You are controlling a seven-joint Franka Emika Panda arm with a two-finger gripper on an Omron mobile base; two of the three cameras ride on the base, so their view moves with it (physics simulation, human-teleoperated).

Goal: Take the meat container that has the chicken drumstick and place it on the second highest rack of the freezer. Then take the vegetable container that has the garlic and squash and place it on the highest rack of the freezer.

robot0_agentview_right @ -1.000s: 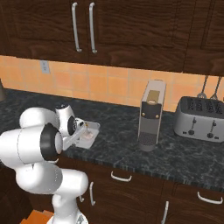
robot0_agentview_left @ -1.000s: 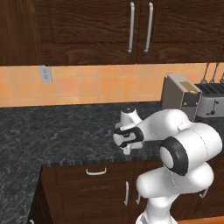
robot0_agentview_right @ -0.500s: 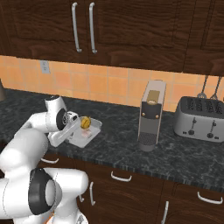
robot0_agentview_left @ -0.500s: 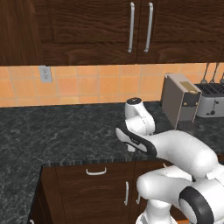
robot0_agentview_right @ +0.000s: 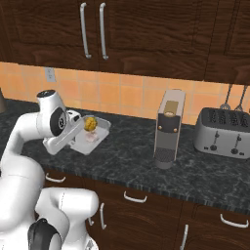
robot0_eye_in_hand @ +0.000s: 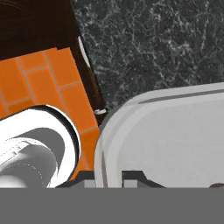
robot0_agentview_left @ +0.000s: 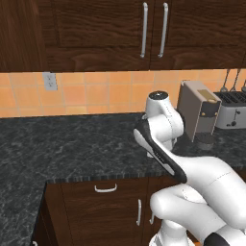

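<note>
arm [robot0_agentview_right: 29,132] bent fwd over counter [robot0_agentview_right: 127,161] front edge | gripper [robot0_eye_in_hand: 109,178] clamped on tray [robot0_agentview_right: 90,136] rim | squash [robot0_agentview_right: 90,123] + garlic [robot0_agentview_right: 91,137] aboard

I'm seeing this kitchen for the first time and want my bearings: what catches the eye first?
The big white arm dominates, bent over the dark marbled counter. Its tool is shut on the rim of a pale grey tray holding a golden-yellow squash, at the counter's left in the right base view. Further right stand a tall coffee machine and a silver toaster against the orange tiled wall.
</note>
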